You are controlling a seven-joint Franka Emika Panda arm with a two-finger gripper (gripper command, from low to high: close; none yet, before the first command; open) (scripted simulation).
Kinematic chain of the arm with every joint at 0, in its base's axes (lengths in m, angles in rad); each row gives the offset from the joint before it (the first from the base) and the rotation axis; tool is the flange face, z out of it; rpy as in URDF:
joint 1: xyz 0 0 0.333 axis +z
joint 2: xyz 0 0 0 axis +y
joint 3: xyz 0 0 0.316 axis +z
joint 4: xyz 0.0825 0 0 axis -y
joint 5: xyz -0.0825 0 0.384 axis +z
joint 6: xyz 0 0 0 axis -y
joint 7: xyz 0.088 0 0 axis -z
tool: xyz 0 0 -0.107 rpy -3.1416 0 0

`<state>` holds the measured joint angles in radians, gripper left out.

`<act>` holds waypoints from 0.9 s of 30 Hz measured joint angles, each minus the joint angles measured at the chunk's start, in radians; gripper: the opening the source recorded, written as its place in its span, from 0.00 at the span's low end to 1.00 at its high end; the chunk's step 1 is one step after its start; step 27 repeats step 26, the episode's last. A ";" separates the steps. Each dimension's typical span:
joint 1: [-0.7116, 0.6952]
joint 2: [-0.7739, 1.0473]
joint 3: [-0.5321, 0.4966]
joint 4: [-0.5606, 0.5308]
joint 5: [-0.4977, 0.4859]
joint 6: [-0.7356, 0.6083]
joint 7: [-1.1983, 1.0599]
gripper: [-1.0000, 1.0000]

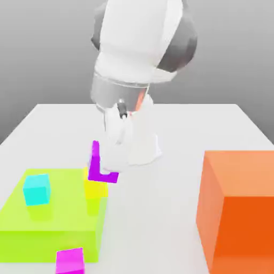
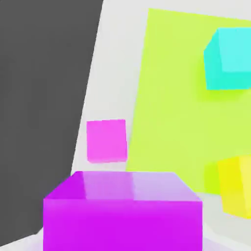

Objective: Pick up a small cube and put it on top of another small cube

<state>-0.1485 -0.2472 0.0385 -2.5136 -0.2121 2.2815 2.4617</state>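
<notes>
The hand (image 1: 114,165) is clamped on the purple cube (image 1: 103,176), which hangs slightly tilted in its grip. The relation that matters is between that cube and the yellow cube (image 1: 96,189): in the exterior view the purple one overlaps the upper part of the yellow one, a little toward the exterior view's right. In the hand view the yellow cube lies off to one side of the held cube, not straight beyond it, so the coming move probably calls for a sideways shift and some levelling before any lowering (a drop from here would likely miss or catch an edge).

The yellow cube is partly hidden behind the held one in the exterior view, and cut off by the frame in the hand view. It appears near the edge of the green slab (image 1: 51,245), but I cannot tell whether it sits on the slab or on the desk (image 1: 160,214) beside it. Nor can I tell whether the two cubes touch.
</notes>
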 joint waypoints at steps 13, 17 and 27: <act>-0.179 -0.209 0.002 -0.208 0.221 -0.015 0.419 0.00; -0.179 -0.209 0.002 -0.208 0.214 -0.011 0.423 0.00; -0.179 -0.209 0.002 -0.208 0.210 -0.009 0.425 1.00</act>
